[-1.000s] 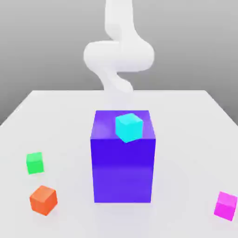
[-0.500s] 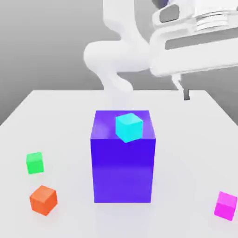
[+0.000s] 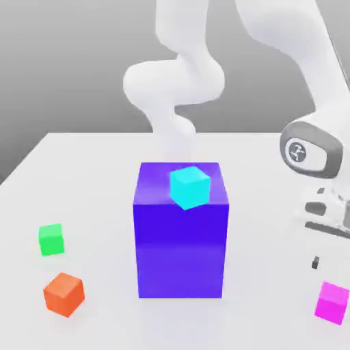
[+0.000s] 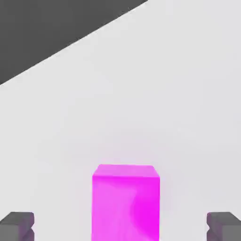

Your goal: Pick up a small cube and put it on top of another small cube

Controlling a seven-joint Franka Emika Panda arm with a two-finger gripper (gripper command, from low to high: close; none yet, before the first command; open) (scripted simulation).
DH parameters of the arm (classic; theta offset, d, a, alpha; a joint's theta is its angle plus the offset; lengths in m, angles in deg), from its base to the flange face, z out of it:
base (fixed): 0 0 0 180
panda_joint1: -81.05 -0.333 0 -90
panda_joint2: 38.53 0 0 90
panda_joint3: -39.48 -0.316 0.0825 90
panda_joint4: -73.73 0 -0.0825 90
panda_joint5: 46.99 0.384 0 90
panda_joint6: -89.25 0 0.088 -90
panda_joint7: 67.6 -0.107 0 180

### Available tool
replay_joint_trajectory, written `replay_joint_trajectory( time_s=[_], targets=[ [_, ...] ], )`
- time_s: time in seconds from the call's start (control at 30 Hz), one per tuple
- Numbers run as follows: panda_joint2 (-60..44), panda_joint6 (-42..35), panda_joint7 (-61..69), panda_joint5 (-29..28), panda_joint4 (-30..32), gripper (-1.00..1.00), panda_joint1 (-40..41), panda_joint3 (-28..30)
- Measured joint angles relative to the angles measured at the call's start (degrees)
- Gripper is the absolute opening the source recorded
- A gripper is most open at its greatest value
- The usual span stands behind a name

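Small magenta cube (image 3: 333,302) sits on the white table (image 3: 82,171) near the front corner at the exterior view's right, flat on one face, nothing touching it. In the hand view the same cube (image 4: 125,202) lies between my two dark fingertips (image 4: 18,226), a clear gap of bare table on either side of it. My gripper (image 4: 122,227) stands wide, holding nothing; both pads apart from the cube's sides. In the exterior view my hand hangs just above the magenta cube, one dark fingertip (image 3: 315,262) showing a little above it and toward the exterior view's left. Small green cube (image 3: 51,239) rests on the table well apart, over at the exterior view's left, nothing on top of it. Small orange cube (image 3: 64,294) lies near the green one, closer to the front edge, turned a bit off square. Big purple block (image 3: 180,239) stands upright in the middle of the table, between the green cube and the magenta one. Small cyan cube (image 3: 189,186) sits on the purple block's top face near its front edge, rotated against the block's sides. My white arm (image 3: 287,55) arcs from the base behind the block down toward the exterior view's right side, wrist over the magenta cube's corner of the table
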Motion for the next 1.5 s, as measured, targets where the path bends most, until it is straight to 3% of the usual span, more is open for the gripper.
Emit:
replay_joint_trajectory(
  time_s=[0.07,0.1,0.33,0.5,0.6,0.93,1.17,1.5],
  targets=[
    [-4.1,3.1,-1.4,-1.6,-0.9,0.00,-2.0,2.2],
    [-5.2,4.0,-1.8,-2.1,-1.2,-1.00,-2.4,2.8],
    [-5.1,4.0,-1.8,-2.1,-1.1,-1.00,-2.4,2.8],
    [3.5,-2.3,1.5,2.2,0.7,-1.00,0.8,-1.2],
    [6.0,-1.7,4.9,4.6,0.0,-1.00,3.4,-2.0],
    [16.7,-1.1,13.7,5.0,6.9,-1.00,18.9,10.5],
    [24.7,-2.1,19.6,3.6,15.3,-1.00,41.5,18.9],
    [31.8,-3.0,28.8,6.3,26.7,-1.00,54.3,31.9]
  ],
)
